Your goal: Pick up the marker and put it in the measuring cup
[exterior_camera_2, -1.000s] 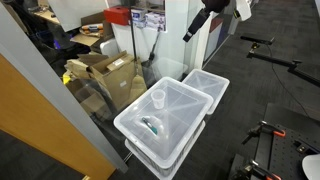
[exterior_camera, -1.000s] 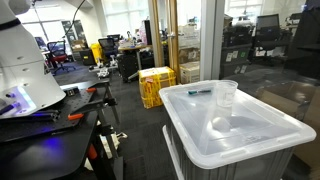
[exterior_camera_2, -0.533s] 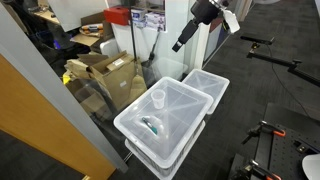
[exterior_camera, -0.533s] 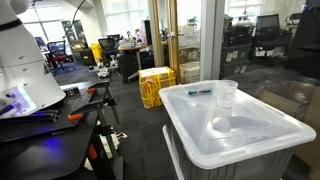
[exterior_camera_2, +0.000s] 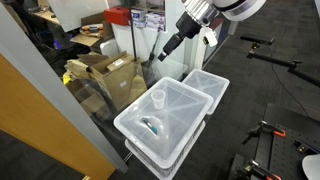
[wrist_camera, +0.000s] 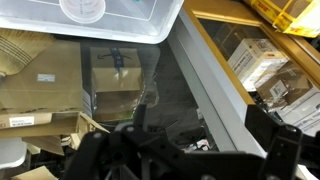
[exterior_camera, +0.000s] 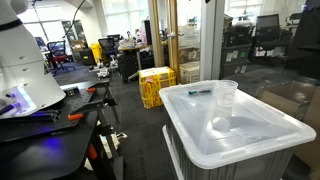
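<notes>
The measuring cup (exterior_camera: pixel 227 95) is a small clear cup standing upright on the white lid of a storage bin (exterior_camera: pixel 250 140). It also shows in the exterior view from above (exterior_camera_2: pixel 158 98) and at the top edge of the wrist view (wrist_camera: pixel 82 8). The marker (exterior_camera: pixel 199 91), thin and dark with a teal part, lies flat on the lid near its edge, apart from the cup; it also shows in an exterior view (exterior_camera_2: pixel 150 125). My gripper (exterior_camera_2: pixel 163 55) hangs high above the bin's far side, empty, with its fingers (wrist_camera: pixel 200 140) spread apart. The marker's teal part shows at the top edge of the wrist view.
A second lidded bin (exterior_camera_2: pixel 208 85) stands beside the first. A glass wall with a metal frame (wrist_camera: pixel 215 90) runs close to the bins, with cardboard boxes (exterior_camera_2: pixel 110 75) behind it. Yellow crates (exterior_camera: pixel 156 85) and a workbench with tools (exterior_camera: pixel 50 115) stand across the aisle.
The arm has swung left and down from the upper right, bringing the gripper closer to the bins. The cup and marker have not moved.
</notes>
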You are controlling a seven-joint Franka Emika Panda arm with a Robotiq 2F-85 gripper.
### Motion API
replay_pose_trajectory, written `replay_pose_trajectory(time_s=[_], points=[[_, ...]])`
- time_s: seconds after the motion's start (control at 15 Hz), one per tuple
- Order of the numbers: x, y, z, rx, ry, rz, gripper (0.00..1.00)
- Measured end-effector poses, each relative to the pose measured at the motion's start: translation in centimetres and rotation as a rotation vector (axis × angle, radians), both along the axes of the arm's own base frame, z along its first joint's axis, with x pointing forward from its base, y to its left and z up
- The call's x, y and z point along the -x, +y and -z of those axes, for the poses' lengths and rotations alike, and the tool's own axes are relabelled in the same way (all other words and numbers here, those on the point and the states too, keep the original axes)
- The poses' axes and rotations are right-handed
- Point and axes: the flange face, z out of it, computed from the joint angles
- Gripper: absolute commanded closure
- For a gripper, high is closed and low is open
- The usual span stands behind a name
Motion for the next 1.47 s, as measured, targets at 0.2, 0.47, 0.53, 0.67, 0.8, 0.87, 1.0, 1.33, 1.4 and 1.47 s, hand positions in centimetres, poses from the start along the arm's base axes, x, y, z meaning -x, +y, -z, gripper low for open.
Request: replay_pose_trajectory(time_s=[0.2,0.47,0.53,0.67,0.8,0.87,1.0,1.33,1.4,1.47], points=[[-1.1,0.7,2.3,-0.01,0.028,-0.032,0.0],[-1.4,1.0,3.2,-0.009,0.042,-0.052,0.0],[-1.4,1.0,3.1,-0.009,0.041,-0.053,0.0],[-1.5,0.9,3.0,-0.007,0.037,-0.048,0.0],[-1.5,0.7,3.0,-0.027,0.032,-0.027,0.0],[-1.4,0.6,3.1,-0.039,0.032,-0.015,0.0],[-1.1,0.6,3.6,-0.072,0.039,0.011,0.0],[-0.6,2.7,5.7,-0.116,0.079,0.012,0.0],[-0.6,3.2,6.3,-0.12,0.088,0.009,0.0],[-0.6,3.7,7.0,-0.118,0.097,0.008,0.0]])
